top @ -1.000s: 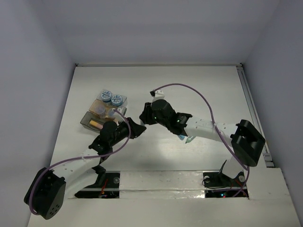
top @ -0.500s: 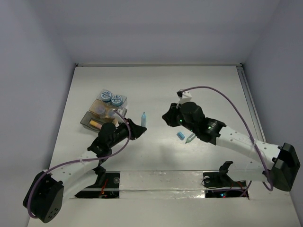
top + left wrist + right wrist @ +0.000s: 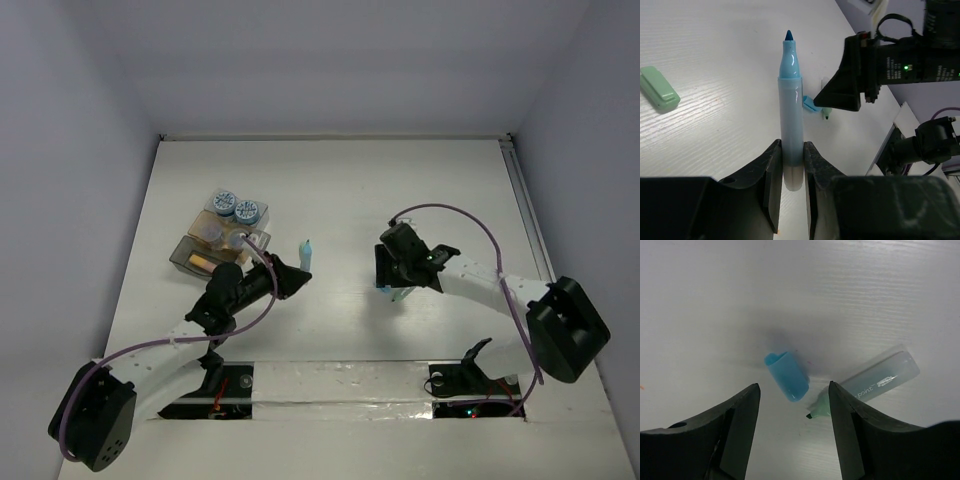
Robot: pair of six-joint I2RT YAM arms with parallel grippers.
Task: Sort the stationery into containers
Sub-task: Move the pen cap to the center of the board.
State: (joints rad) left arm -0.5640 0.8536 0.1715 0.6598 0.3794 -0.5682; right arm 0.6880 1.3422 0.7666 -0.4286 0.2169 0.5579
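Observation:
My left gripper (image 3: 297, 272) (image 3: 791, 167) is shut on the lower end of an uncapped blue marker (image 3: 305, 252) (image 3: 791, 95), tip pointing away from it. My right gripper (image 3: 390, 272) (image 3: 794, 412) is open and empty. It hangs just above a loose blue cap (image 3: 787, 375) (image 3: 809, 103) and an uncapped green marker (image 3: 875, 379) (image 3: 404, 293) lying on the table. The three see-through boxes stand at the left. The back box (image 3: 258, 221) holds round blue-grey tubs (image 3: 236, 206). The front box (image 3: 181, 254) holds an orange stick (image 3: 203, 262).
A green cap (image 3: 658, 89) lies on the table to the left of the held marker in the left wrist view. The two arms are about a hand's width apart at mid table. A rail (image 3: 530, 235) runs along the right edge of the white table.
My right gripper has drawn away rightward from the left gripper and come down over the blue cap and green marker. The left gripper keeps holding the blue marker, now showing.

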